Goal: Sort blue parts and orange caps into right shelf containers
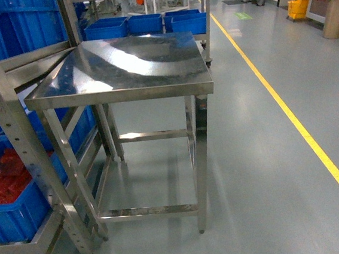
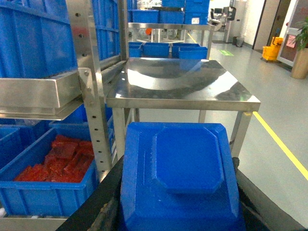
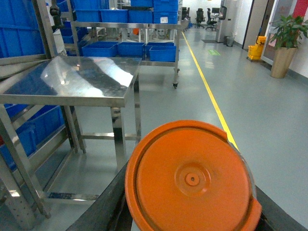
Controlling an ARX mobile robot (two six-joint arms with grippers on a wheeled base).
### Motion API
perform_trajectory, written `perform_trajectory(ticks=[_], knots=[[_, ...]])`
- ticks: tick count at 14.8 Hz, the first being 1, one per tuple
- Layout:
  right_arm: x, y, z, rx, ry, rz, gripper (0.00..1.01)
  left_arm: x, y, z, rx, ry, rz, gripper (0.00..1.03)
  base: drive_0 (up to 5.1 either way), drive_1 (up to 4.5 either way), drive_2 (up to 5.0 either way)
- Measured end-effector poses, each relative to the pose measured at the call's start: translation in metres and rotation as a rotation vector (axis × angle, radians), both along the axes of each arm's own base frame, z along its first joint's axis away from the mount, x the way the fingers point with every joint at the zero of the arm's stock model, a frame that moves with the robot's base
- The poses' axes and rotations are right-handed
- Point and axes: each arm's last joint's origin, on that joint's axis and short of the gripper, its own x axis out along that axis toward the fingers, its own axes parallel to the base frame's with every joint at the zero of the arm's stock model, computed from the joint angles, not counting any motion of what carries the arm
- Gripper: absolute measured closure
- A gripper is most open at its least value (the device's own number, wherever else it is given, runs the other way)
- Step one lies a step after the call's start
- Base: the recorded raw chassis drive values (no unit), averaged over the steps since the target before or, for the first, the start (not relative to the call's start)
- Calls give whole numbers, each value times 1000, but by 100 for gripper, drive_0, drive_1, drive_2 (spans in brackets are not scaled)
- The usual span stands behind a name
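In the left wrist view a blue part (image 2: 180,166), a flat block with a raised octagonal face, fills the space between the black fingers (image 2: 96,204) of my left gripper (image 2: 179,197), which is shut on it. A round orange cap (image 3: 190,180) is clamped in my right gripper (image 3: 190,192) in the right wrist view. Neither gripper appears in the head view. Blue containers (image 1: 16,217) sit low in the steel shelf (image 1: 6,118) at the left; the nearest container (image 2: 45,195) holds red-orange pieces (image 2: 57,161).
A bare steel table (image 1: 122,68) stands straight ahead, butted against the shelf. More blue crates (image 1: 144,24) sit on a rack behind it. A yellow floor line (image 1: 288,112) runs along the aisle on the right, with a potted plant (image 1: 335,3) farther back.
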Motion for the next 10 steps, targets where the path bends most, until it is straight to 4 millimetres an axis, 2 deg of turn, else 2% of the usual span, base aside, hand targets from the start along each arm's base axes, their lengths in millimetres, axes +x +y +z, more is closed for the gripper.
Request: perform_trajectory(ticks=[9, 10], knots=[[0, 0, 0, 0, -2, 1, 56, 0, 0, 0, 0, 4, 2, 59, -6, 418, -431], [0, 0, 0, 0, 1, 1, 56, 0, 0, 0, 0, 5, 1, 59, -507, 239, 239]])
